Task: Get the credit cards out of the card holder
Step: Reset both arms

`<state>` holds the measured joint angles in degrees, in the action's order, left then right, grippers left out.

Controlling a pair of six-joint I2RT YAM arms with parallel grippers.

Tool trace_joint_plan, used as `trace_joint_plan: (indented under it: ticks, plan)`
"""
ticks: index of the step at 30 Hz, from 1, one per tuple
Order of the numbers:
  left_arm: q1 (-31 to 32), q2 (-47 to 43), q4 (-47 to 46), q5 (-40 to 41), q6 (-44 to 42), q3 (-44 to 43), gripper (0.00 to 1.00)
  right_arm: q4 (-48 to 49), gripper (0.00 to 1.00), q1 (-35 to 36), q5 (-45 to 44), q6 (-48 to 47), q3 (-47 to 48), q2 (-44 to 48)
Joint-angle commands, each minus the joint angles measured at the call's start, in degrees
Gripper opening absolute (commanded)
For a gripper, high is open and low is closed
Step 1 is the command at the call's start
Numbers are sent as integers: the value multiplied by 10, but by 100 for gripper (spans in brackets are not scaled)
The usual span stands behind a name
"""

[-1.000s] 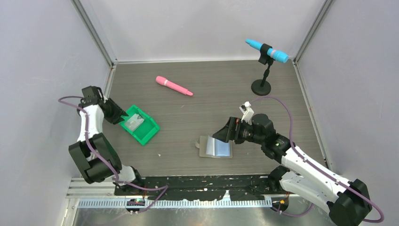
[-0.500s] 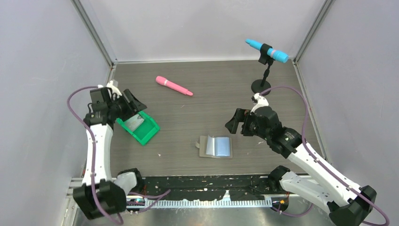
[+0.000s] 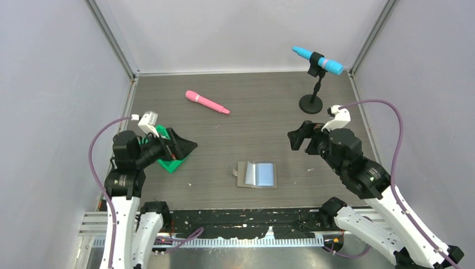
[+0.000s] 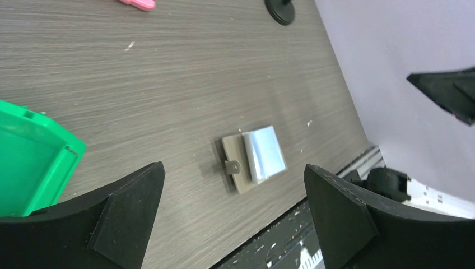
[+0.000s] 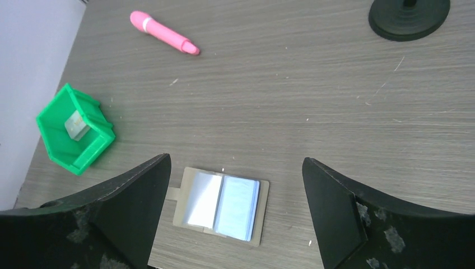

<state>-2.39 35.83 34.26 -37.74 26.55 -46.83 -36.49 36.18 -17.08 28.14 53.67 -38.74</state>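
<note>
The card holder (image 3: 256, 174) lies open and flat on the table near the front middle, its pale blue pockets up; it also shows as the card holder (image 4: 255, 158) and the card holder (image 5: 221, 203) in the wrist views. A pale credit card (image 5: 77, 124) lies inside the green tray (image 5: 75, 137). My left gripper (image 3: 187, 148) hovers over the tray's right side, jaws wide open and empty, pointing toward the holder. My right gripper (image 3: 296, 140) hangs open and empty above and to the right of the holder. In each wrist view the holder shows between that gripper's fingers, well below them.
The green tray (image 3: 170, 165) sits at the left, mostly hidden by my left gripper. A pink microphone (image 3: 207, 102) lies at the back middle. A blue microphone (image 3: 317, 60) rests on a black stand (image 3: 311, 103) at the back right. Walls close in three sides.
My left gripper has lifted out of the green tray, swung toward the middle and opened. My right gripper has drawn back, up and to the right, away from the holder, still open.
</note>
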Motion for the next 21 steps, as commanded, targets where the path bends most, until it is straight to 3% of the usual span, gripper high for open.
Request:
trace_joint_plan:
  ticks: [1,5,21]
  plan:
    - [28,-56,-37,-41,-13,33,100,33,95,-2,-32,-2,-15,37]
    - [54,-88,-52,-46,-16,59,100,54,95,-1,-17,12,-47,69]
    - [56,-108,-50,-41,-21,71,100,57,95,-1,-6,46,-85,118]
